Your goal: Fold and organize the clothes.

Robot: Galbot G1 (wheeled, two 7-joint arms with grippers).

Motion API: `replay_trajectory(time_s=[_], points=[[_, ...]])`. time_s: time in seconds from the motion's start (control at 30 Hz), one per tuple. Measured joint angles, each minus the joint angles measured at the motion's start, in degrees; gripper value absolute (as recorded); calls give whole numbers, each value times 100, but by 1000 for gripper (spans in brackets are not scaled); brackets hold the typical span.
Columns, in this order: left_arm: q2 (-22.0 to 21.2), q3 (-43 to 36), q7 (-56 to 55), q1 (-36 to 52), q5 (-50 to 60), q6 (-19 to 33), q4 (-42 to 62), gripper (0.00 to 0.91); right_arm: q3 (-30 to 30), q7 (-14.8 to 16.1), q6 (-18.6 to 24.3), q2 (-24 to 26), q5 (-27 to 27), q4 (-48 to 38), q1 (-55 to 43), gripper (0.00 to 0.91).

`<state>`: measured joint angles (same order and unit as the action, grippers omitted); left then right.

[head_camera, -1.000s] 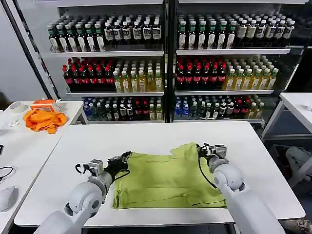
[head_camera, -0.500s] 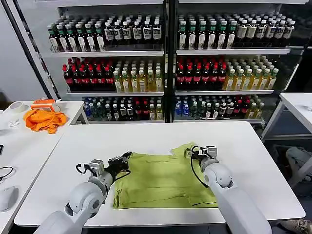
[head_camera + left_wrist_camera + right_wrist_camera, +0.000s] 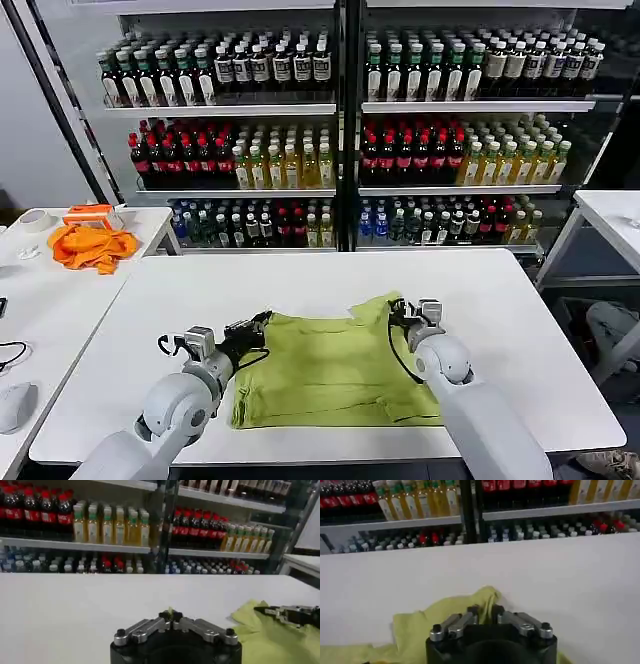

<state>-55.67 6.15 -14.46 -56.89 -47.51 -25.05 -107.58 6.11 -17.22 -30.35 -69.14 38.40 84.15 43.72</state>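
Note:
The clothes are one lime T-shirt (image 3: 330, 370) lying mostly flat on the white table (image 3: 300, 285), with its right far part lifted into a bunch. My left gripper (image 3: 263, 322) sits at the shirt's far left corner, shut on a sliver of lime fabric (image 3: 171, 612) that shows between the left gripper's (image 3: 171, 616) tips. At the raised right far edge my right gripper (image 3: 397, 309) is shut on a fold of the shirt (image 3: 445, 617); in its own view the right gripper (image 3: 485, 611) has cloth pinched between the fingers. The right gripper (image 3: 280, 613) also shows across the shirt (image 3: 265, 637) in the left wrist view.
Shelves of bottles (image 3: 340, 130) stand behind the table. A side table on the left holds an orange cloth (image 3: 92, 246), an orange box (image 3: 88, 213) and a white mouse (image 3: 14, 405). Another white table (image 3: 612, 215) stands at the right. Bare tabletop surrounds the shirt.
My right gripper has moved inward to the left and down, and has shut on the shirt's right edge. The left gripper has stayed put.

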Motion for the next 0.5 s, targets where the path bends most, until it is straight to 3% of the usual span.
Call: replay_trajectory(time_s=[0.5], points=[[36,19,58,16,-37,68,-11,20,151,75,127,323,64,795,256,0]])
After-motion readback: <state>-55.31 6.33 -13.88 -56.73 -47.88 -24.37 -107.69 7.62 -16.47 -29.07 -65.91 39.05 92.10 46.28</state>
